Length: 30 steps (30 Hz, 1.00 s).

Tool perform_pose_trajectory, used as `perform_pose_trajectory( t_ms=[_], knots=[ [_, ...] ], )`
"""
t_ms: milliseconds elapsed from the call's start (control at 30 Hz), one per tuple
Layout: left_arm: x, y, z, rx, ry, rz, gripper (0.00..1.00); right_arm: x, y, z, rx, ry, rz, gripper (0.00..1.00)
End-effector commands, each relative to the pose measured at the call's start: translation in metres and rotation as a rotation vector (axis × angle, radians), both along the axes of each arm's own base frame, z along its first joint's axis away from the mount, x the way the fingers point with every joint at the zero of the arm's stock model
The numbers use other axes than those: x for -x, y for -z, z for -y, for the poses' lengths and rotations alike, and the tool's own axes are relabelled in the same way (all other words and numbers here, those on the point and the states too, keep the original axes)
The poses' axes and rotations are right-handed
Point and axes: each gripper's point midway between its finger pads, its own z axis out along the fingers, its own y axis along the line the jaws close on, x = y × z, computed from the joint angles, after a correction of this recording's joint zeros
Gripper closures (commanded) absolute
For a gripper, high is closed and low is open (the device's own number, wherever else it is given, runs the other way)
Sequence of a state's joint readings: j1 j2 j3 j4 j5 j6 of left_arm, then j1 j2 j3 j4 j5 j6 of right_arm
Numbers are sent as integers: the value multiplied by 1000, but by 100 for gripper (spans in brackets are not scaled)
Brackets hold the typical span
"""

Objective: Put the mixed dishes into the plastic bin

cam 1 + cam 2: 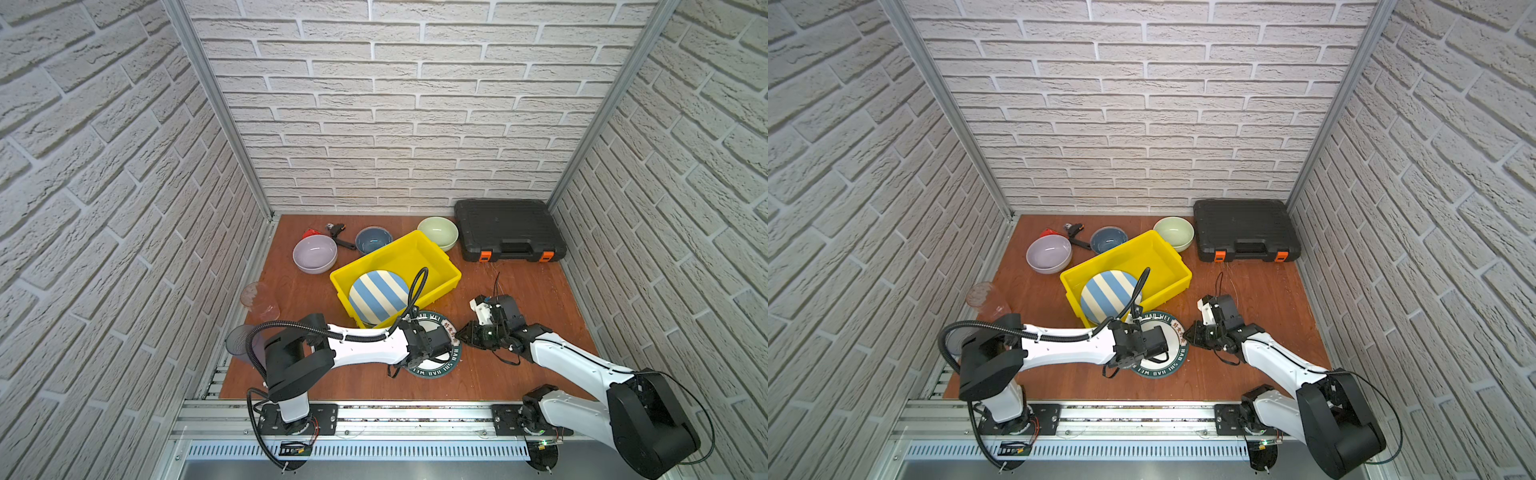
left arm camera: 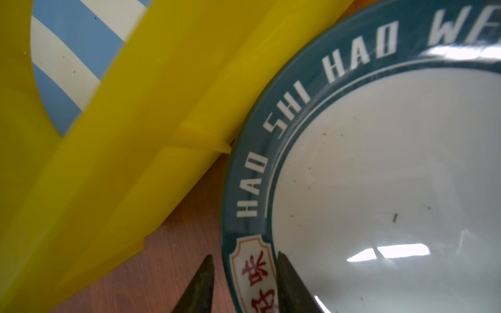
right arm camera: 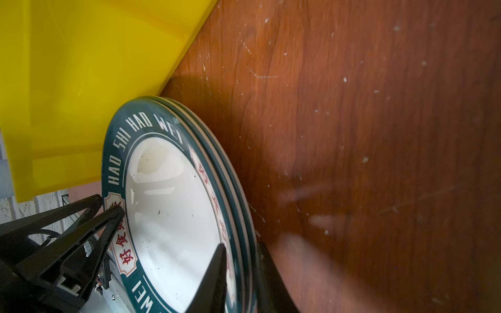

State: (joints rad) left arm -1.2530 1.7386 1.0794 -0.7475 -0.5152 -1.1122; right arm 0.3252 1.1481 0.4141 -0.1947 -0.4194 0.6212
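Note:
The yellow plastic bin (image 1: 374, 254) holds the blue-white striped plate (image 1: 376, 297), leaning on its near wall. A stack of white printed plates (image 1: 434, 374) with teal rims lies just in front of the bin. My right gripper (image 3: 241, 249) is part open around the stack's rim, one finger on top and one underneath. My left gripper (image 2: 244, 256) straddles the top plate's rim (image 2: 250, 189) on the opposite side, open, with wood showing beside the outer finger. Lilac (image 1: 314, 253), dark-blue (image 1: 373, 240) and pale-green (image 1: 437, 232) bowls stand behind the bin. Two tumblers (image 1: 257, 299) (image 1: 237, 340) sit at the left edge.
A closed black case (image 1: 507, 228) with orange latches fills the back right corner. A red-and-black wrench (image 1: 337, 232) lies between the lilac and dark-blue bowls. Brick walls close in three sides. The bin (image 2: 162, 94) stands touching the plate stack.

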Motion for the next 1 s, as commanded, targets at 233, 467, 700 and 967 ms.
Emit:
perform_pose_trajectory(
  t_ms=[233, 467, 700, 967],
  knots=[
    [8, 11, 10, 143, 7, -34, 70, 3, -3, -6, -31, -25, 18, 79],
    [10, 16, 20, 180, 45, -61, 79, 6, -10, -6, -41, -31, 24, 80],
    [11, 21, 26, 179, 63, -81, 79, 10, -26, 4, 9, -25, 55, 80],
    [10, 23, 28, 179, 63, -88, 80, 16, -34, 15, 88, -45, 55, 78]
  ],
)
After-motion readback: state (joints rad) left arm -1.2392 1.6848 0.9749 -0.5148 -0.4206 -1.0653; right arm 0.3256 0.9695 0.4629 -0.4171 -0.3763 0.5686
